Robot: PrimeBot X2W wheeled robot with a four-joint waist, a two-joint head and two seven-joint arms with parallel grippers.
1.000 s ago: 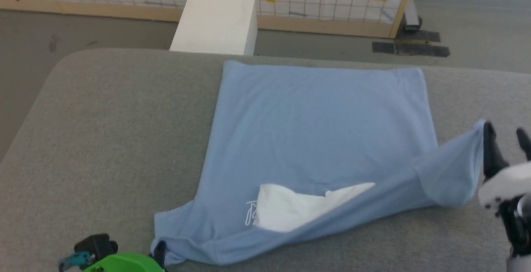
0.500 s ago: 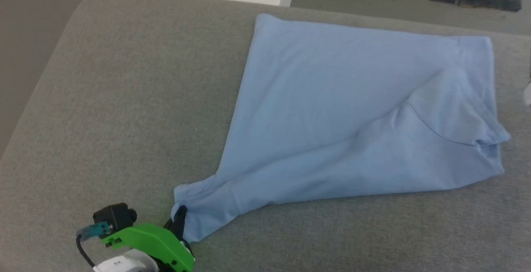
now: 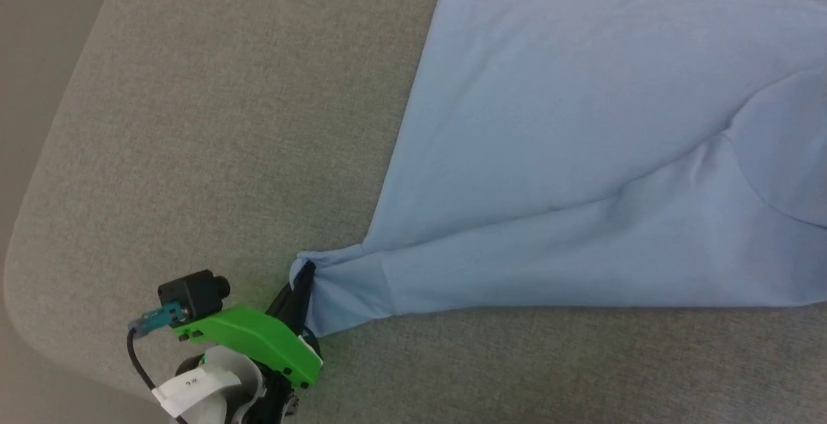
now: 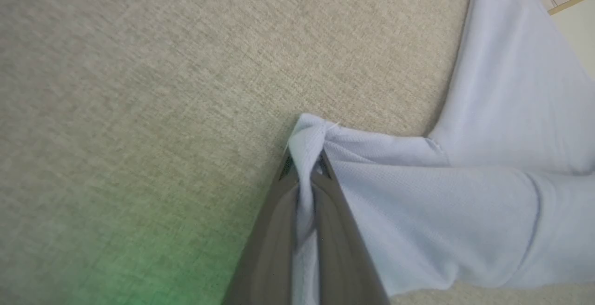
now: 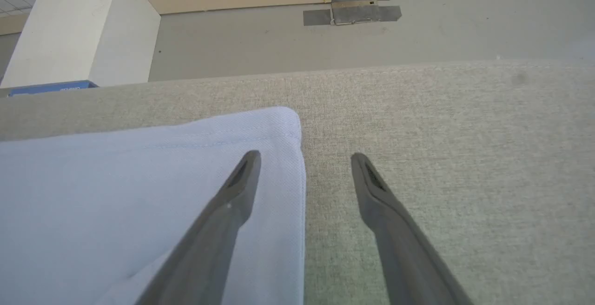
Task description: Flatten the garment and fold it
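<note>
The sky-blue T-shirt [image 3: 581,127] lies spread over the grey cushioned surface [image 3: 213,120], running off the head view's right edge. Its near left corner is bunched into a point. My left gripper [image 3: 302,278], under a green mount, is shut on that bunched corner; the left wrist view shows the cloth [image 4: 418,212] pinched between the two fingers at the left gripper's tips [image 4: 304,168]. My right gripper [image 5: 304,161] hangs open above a far hemmed corner of the shirt [image 5: 139,193], one finger over the cloth, the other over bare surface, holding nothing.
The surface's rounded left corner and edge [image 3: 26,243] lie close to my left arm. Beyond the far edge in the right wrist view are the floor, a white box [image 5: 79,30], a tiled panel with a wooden base and dark tape patches [image 5: 353,12].
The head camera has tilted down and closer. The right gripper let go of the right sleeve, which now lies folded onto the shirt. The white patch near the collar is covered.
</note>
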